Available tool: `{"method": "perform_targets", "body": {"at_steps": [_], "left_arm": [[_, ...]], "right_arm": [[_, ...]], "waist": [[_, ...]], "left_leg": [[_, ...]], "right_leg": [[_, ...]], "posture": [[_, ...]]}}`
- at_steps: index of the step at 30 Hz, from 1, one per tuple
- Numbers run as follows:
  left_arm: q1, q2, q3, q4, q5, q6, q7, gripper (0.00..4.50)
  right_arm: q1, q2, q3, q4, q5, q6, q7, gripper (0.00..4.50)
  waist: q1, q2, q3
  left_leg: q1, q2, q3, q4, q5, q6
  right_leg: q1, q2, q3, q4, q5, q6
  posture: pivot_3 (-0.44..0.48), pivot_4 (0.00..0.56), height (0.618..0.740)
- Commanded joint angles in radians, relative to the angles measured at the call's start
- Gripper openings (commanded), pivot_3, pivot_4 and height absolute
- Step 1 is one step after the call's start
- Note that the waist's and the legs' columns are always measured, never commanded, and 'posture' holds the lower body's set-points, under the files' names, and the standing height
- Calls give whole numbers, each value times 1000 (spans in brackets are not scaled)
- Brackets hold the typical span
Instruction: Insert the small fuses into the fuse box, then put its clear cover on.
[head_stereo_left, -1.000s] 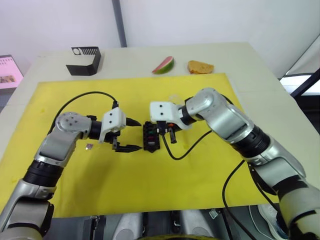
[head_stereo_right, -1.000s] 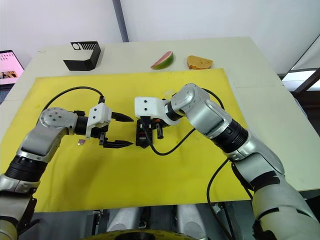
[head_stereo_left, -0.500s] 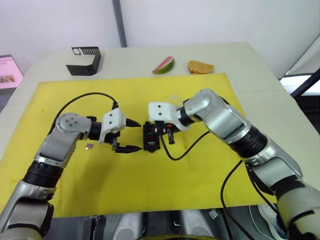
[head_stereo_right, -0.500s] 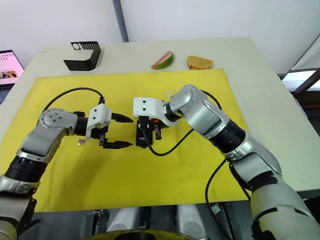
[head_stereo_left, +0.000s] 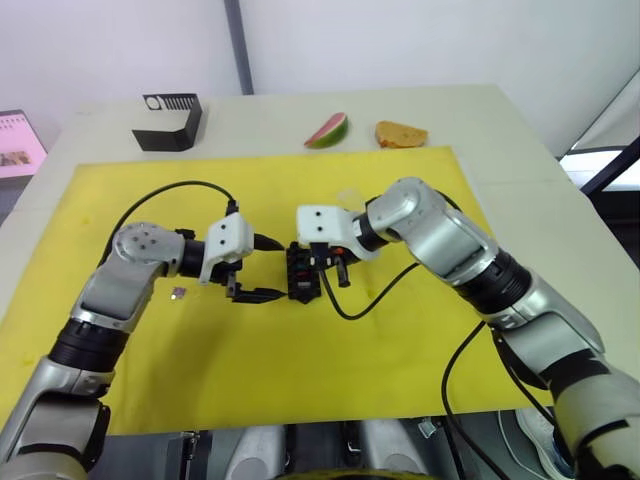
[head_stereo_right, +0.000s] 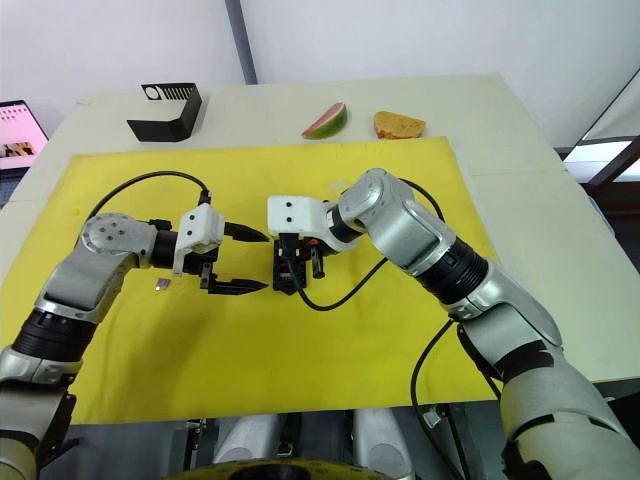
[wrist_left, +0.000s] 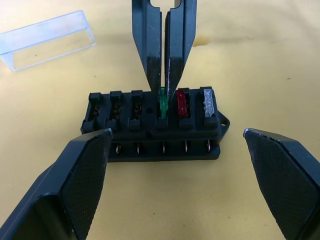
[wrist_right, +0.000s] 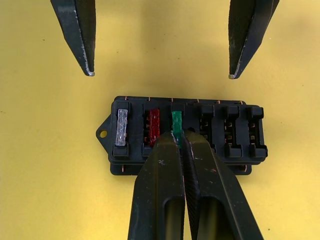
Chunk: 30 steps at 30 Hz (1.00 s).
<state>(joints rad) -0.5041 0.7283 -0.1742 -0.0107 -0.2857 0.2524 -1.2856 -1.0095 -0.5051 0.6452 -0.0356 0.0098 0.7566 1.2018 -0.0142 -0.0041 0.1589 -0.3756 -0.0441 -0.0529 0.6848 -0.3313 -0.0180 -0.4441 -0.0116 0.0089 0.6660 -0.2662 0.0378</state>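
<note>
Since the earlier frame: left gripper (head_stereo_left: 268, 268) has hardly moved; right gripper (wrist_right: 180, 141) hardly shifted.

Fuse box: black, mid-mat (head_stereo_left: 250, 360), between the two grippers. Slots filled, from the tabbed end: grey fuse (wrist_right: 121, 127), red fuse (wrist_right: 153, 125), green fuse (wrist_right: 176, 123); three slots bare. No readable lettering on the box.

Right gripper: fingers pressed together, tips clamped on the green fuse, which stands in the third slot.

Left gripper: fingers spread wide, empty, just beside the box, tips pointing at it.

Loose fuse (head_stereo_left: 178, 293): small, purplish, on the mat beside the left forearm.

Clear cover (wrist_left: 46, 40): on the mat, near the box, on its far side from the left gripper.

Black holder (head_stereo_left: 170, 121), watermelon slice (head_stereo_left: 328, 130), bread piece (head_stereo_left: 401, 133): on the table (head_stereo_left: 500, 130) beyond the mat.
</note>
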Motion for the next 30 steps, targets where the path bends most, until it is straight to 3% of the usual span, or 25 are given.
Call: {"method": "perform_targets", "body": {"at_steps": [1, 9, 12, 16, 22, 27, 30], "left_arm": [[-1, 3, 10, -19, -4, -8, -5, 4427], [-11, 3, 13, -2, -3, -13, -12, 4427], [0, 5, 11, -16, -9, -6, -19, 4500], [7, 3, 8, -7, -1, -19, -23, 4500], [-37, -9, -7, -4, -3, -7, -45, 4500], [-35, -3, 7, -13, -15, 2, -66, 4500], [-23, 0, 11, -17, -17, 4, -66, 4500]], "right_arm": [[-22, 6, -9, -17, -7, -5, 7, 0], [-19, 5, -29, -39, 2, 2, 14, 0], [-17, 7, -58, -65, 21, 10, 8, 926], [-12, 16, -102, -134, 66, 58, 1, 2657], [21, 3, -241, -136, 134, 30, -43, 2657], [206, 94, -436, -176, 298, 17, -122, 2657], [312, 114, -451, -185, 309, -57, -151, 1824]], "waist": [[0, 0, 0], [0, 0, 0], [0, 0, 0], [-1, 0, 0], [4, -1, 0], [2, -2, -1], [-2, -2, -1]], "left_leg": [[0, 0, 0, 0, 0, 0], [0, 0, 0, 0, 0, 0], [0, 0, 0, 0, 0, 0], [0, 0, 0, 0, 0, 0], [0, 0, 0, 1, 0, 0], [0, 0, 0, 0, 0, 0], [0, 0, 0, 0, 0, 1]], "right_leg": [[0, 0, 0, 0, 0, 0], [0, 0, 0, 0, 0, 0], [0, 0, 0, 0, 0, 0], [0, 0, 0, 0, 0, 0], [0, 0, 0, 0, 0, 0], [1, 0, 0, 0, 0, 0], [0, 0, 0, 1, 0, 0]], "posture": [[0, 150, 740], [0, 150, 740], [0, 150, 740], [0, 150, 740], [0, 150, 740], [0, 150, 740], [0, 150, 740]]}}
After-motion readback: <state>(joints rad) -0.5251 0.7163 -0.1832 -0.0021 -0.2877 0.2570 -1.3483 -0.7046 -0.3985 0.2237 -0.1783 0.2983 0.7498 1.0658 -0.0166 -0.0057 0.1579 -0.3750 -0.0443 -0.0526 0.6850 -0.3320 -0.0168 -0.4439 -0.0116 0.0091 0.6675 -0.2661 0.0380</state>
